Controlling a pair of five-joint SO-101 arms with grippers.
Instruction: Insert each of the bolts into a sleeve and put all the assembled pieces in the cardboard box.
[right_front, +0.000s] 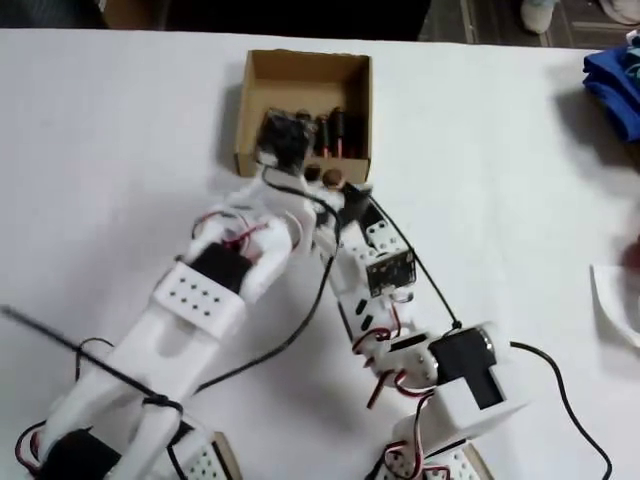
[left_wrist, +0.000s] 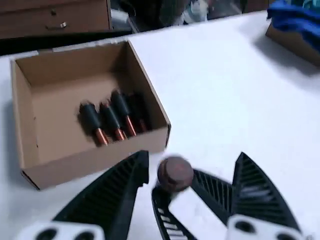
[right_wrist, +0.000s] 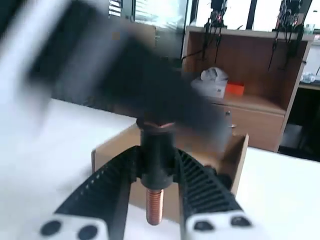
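My right end effector (right_wrist: 156, 152) clamps the sleeved bolt (right_wrist: 156, 170) just before the box (right_wrist: 107, 155); the left end effector (left_wrist: 192, 162) gapes, empty. I would clear its wall, then release.

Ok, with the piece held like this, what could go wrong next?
The right hand grips only the sleeve, so the bolt could slip out if tilted. The open left hand sits close around the bolt's head and might knock it. The sleeve is outside the cardboard box, beside its near wall, so releasing now would likely miss.
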